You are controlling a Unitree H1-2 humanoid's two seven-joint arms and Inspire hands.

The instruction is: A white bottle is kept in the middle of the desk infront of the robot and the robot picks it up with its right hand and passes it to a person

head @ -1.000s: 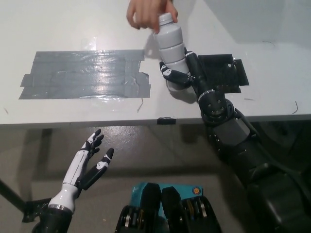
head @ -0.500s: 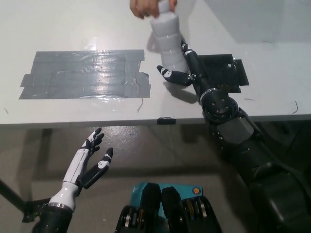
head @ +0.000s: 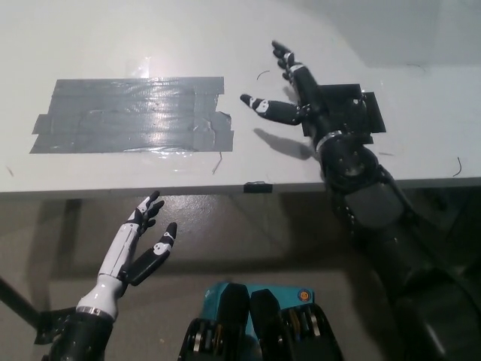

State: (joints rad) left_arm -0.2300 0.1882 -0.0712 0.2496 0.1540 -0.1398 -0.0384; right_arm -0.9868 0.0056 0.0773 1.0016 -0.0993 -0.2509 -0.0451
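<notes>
The black right hand (head: 291, 94) is stretched out over the white desk (head: 113, 37), released and holding nothing. Its fingers (head: 285, 56) point toward the far side, and its thumb (head: 263, 107) juts out to the left, well apart from them. The palm faces left and a little upward. Its shadow falls on the desk surface just near of it. The black arm (head: 368, 203) runs back from the wrist toward the near right, crossing the desk's near edge and thickening as it goes down to the lower right corner

Beneath and just right of the hand lies a flat black mat (head: 353, 113) on the desk; the wrist passes over its left part. To the left, well apart from the hand, a broad patch of grey tape (head: 128, 113) is stuck flat on the desk, shiny in the middle. A small black clip (head: 257, 186) sits on the near edge of the desk, between the tape and the arm

The bottle does not show anywhere in the head view

The white left hand (head: 143, 244) rests below the desk edge at the near left, open with fingers spread, pointing up and to the right
</notes>
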